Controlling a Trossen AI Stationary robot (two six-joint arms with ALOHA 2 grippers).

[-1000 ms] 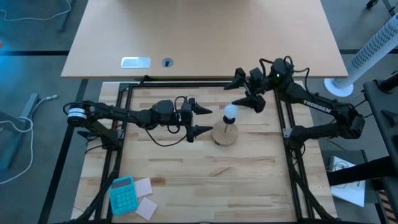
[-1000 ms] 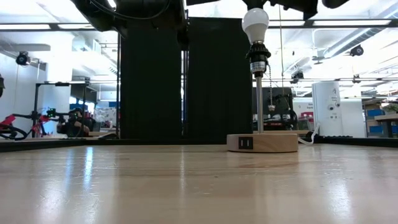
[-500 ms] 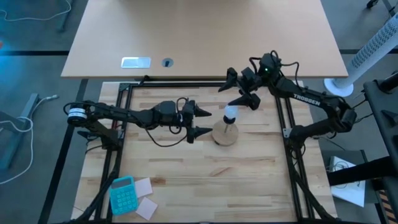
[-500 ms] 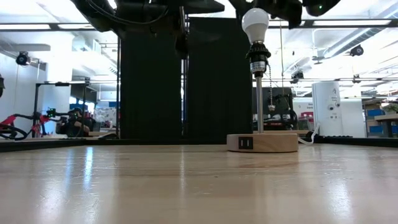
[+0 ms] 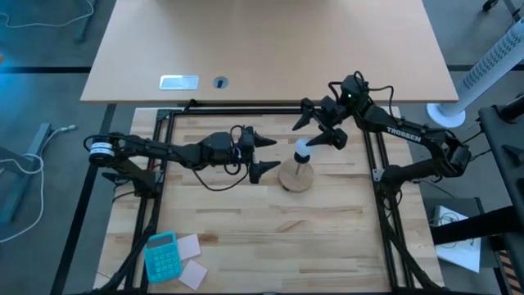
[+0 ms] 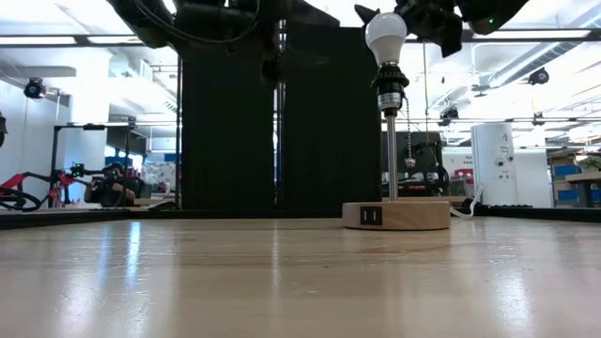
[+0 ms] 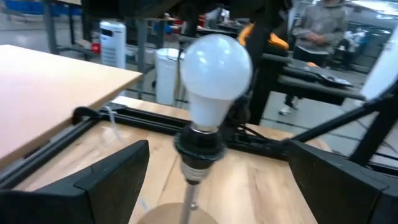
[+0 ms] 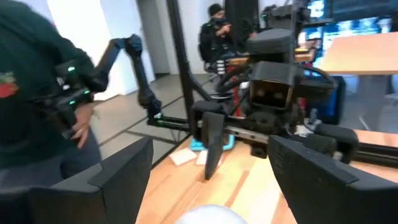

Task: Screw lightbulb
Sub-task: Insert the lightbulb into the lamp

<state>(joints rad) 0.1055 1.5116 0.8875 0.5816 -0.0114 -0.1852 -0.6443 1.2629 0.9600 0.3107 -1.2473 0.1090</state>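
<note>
White lightbulb (image 5: 303, 148) ungripped; right gripper (image 5: 321, 131) open, straddling it; left gripper (image 5: 264, 156) wide open beside.

Two dark six-joint arms, matte black links. Right arm is carrying white TROSSEN lettering along its forearm, green LED glowing near the wrist. Left arm is showing a white-and-black ringed base joint, thin black cable looping beneath. Each hand is ending in two black wedge-shaped fingers.
</note>
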